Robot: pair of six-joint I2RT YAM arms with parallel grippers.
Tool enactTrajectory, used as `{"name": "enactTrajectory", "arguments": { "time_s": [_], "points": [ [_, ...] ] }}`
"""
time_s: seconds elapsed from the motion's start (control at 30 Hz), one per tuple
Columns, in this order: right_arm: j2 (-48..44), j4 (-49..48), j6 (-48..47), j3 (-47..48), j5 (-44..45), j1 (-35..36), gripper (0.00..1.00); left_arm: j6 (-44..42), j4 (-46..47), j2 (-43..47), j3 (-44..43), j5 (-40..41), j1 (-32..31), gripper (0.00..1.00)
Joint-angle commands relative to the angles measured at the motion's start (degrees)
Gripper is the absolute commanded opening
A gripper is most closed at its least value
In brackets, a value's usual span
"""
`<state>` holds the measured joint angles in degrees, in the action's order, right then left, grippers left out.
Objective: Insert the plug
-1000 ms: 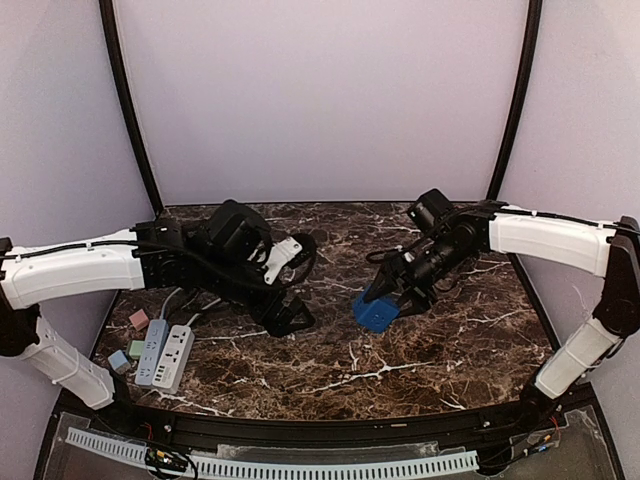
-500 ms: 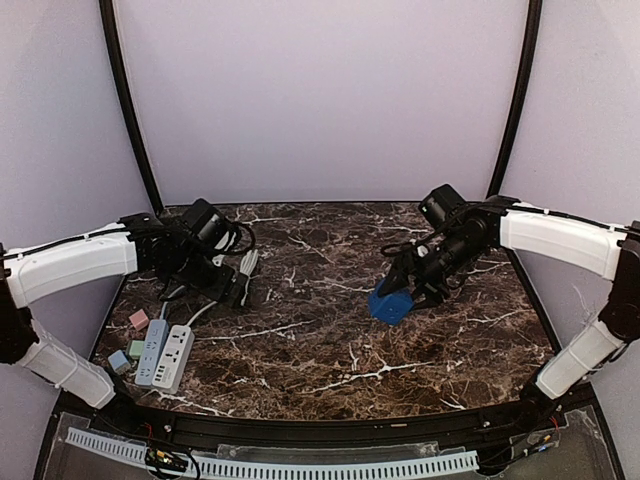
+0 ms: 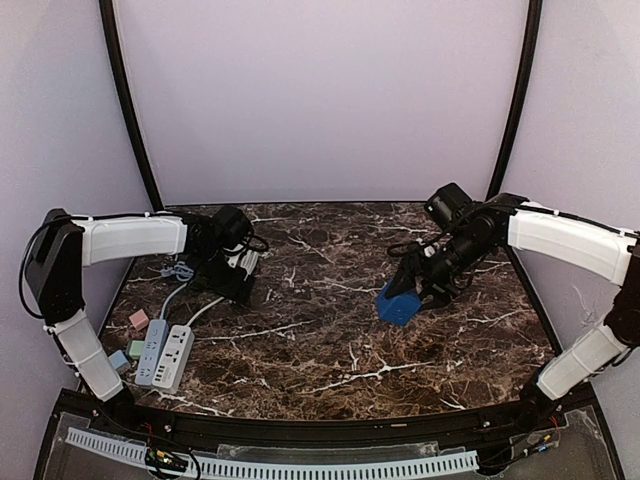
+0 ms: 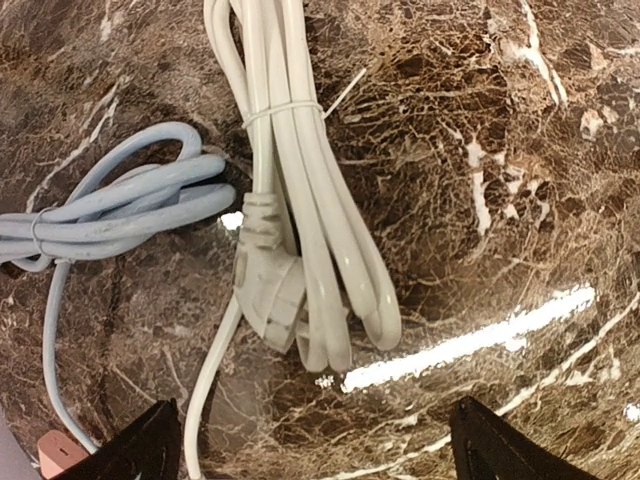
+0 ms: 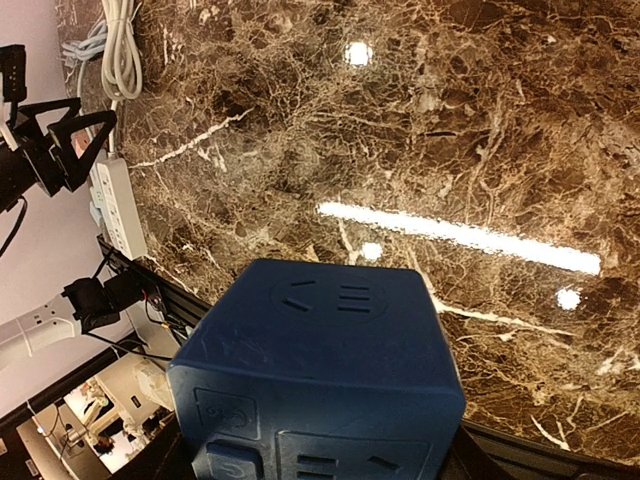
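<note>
While the left tool (image 3: 240,285) hangs over the white cord (image 3: 248,262) at the left middle of the top view, its arm reaches low and bent. At the right middle, the right tool (image 3: 408,298) holds the blue socket box (image 3: 397,308).

In the left wrist view the plug (image 4: 268,290) lies in the middle. The tool's fingers (image 4: 140,450) stand wide and empty at the bottom corners. I think it should drop straight down and pinch the plug's body, not the cord.

In the right wrist view the box fills the bottom.

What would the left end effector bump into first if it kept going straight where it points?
Most likely the white plug, lying against its bundled cord on the marble table. The open left end effector points down at it with nothing between, though depth is unclear.
</note>
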<state>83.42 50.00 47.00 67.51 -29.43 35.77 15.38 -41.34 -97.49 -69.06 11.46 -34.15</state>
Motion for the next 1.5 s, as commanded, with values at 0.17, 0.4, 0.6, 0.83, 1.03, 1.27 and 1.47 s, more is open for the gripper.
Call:
{"name": "enactTrajectory", "arguments": {
  "time_s": [0.17, 0.4, 0.6, 0.83, 1.03, 1.27, 1.47],
  "points": [
    [-1.7, 1.7, -1.6, 1.5, 1.3, -0.8, 0.0, -1.8, 1.7, -6.1, -3.6, -4.4, 2.4, 0.88],
    [-1.7, 2.1, -2.3, 1.7, 1.4, -1.0, 0.0, -3.5, 3.3, -9.0, -4.9, -5.6, 3.8, 0.84],
    [-1.6, 2.5, -2.9, 1.8, 1.6, -1.1, 0.0, -6.6, 4.1, -11.6, -6.8, -6.5, 4.6, 0.79],
    [-2.3, 2.9, -3.1, 1.5, 2.0, -1.2, 0.0, -10.4, 2.2, -15.0, -10.0, -7.4, 5.8, 0.71],
    [-3.0, 3.1, -2.9, 1.1, 2.4, -1.3, 0.0, -10.8, 2.1, -15.3, -10.0, -10.8, 5.9, 0.53],
    [-3.3, 3.3, -3.0, 1.9, 3.2, -1.6, 0.0, -6.4, 1.9, -13.3, -9.4, -17.0, 5.7, 0.4],
    [-4.3, 3.6, -2.9, 2.0, 5.0, -2.1, 0.0, 1.0, 3.5, -10.3, -8.5, -20.1, 2.2, 0.4]
  ]
}}
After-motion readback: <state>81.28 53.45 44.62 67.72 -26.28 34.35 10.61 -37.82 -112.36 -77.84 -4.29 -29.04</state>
